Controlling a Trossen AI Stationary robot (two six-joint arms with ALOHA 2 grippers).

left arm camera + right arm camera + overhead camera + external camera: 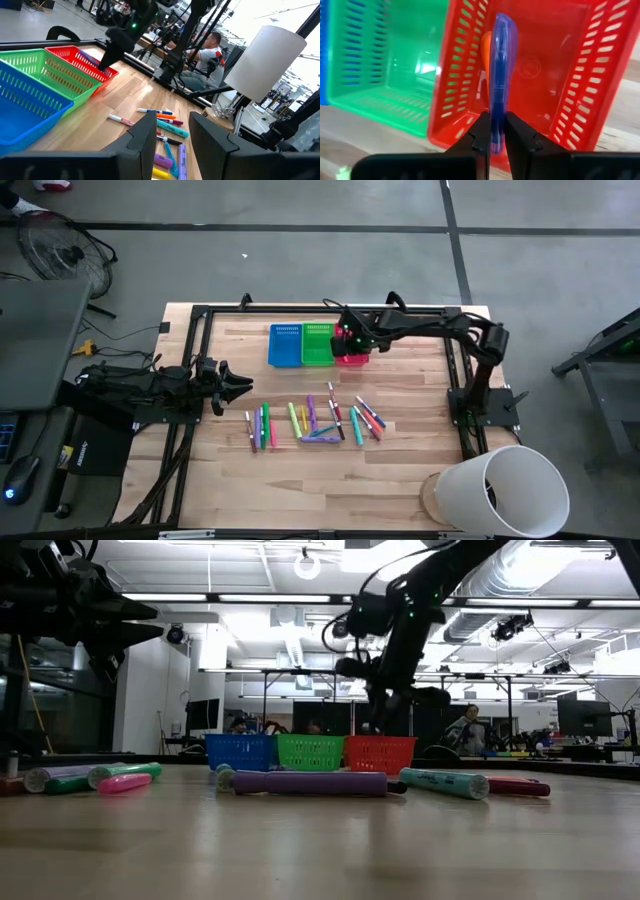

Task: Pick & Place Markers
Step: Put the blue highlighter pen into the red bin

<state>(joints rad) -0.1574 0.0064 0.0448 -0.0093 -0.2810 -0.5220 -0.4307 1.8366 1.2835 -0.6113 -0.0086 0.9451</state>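
Note:
My right gripper [496, 131] hangs over the red basket [555, 75] at the table's far side, shut on a purple-blue marker [500, 65]. An orange thing [485, 50] shows right beside that marker; I cannot tell whether it is held or lies in the basket. The blue basket [285, 345], green basket [317, 343] and red basket [352, 359] stand in a row. Several markers [315, 420] of mixed colours lie flat on the wood in the table's middle. My left gripper [240, 385] waits open at the table's left, pointing level. My right gripper pinches the purple-blue marker between its two fingers near one end [496, 120]. The fingers come from above, slanting down. The rest of the marker reaches out past the fingertips over the red basket's inside, lifted clear of the table.
A black frame [200, 330] runs around the table's edges. A big white cylinder [505, 490] lies at the near right corner. Bare wood lies between the baskets and the loose markers. People sit in the room beyond the table's far edge.

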